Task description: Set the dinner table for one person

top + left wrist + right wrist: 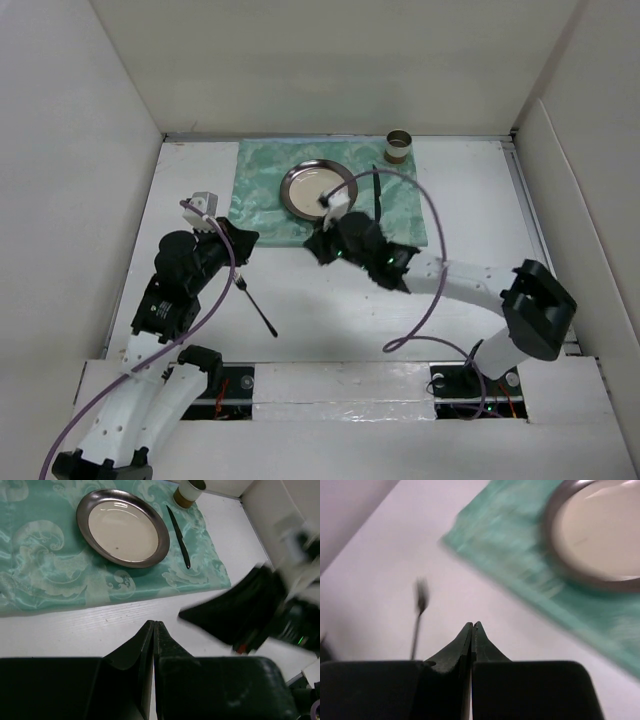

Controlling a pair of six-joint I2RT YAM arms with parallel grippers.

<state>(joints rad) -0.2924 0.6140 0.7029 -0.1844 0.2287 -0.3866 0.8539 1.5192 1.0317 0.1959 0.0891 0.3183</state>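
Note:
The white dinner table (330,320) holds a green marbled placemat (262,190) at the back. On the mat sit a round metal plate (318,188) and a black knife (378,196) to its right. A black fork (256,303) lies on the bare table in front of the mat's left part. My left gripper (243,240) is shut and empty, high above the table near the mat's front left corner. My right gripper (318,246) is shut and empty at the mat's front edge. The right wrist view shows the fork (418,614) left of the shut fingertips (472,625). The left wrist view shows the plate (123,527) and the knife (178,536).
A small brown cup (399,147) stands at the mat's back right corner; it also shows in the left wrist view (190,491). White upright panels (80,180) close the table on the left, back and right. The right arm's purple cable (435,290) loops over the table.

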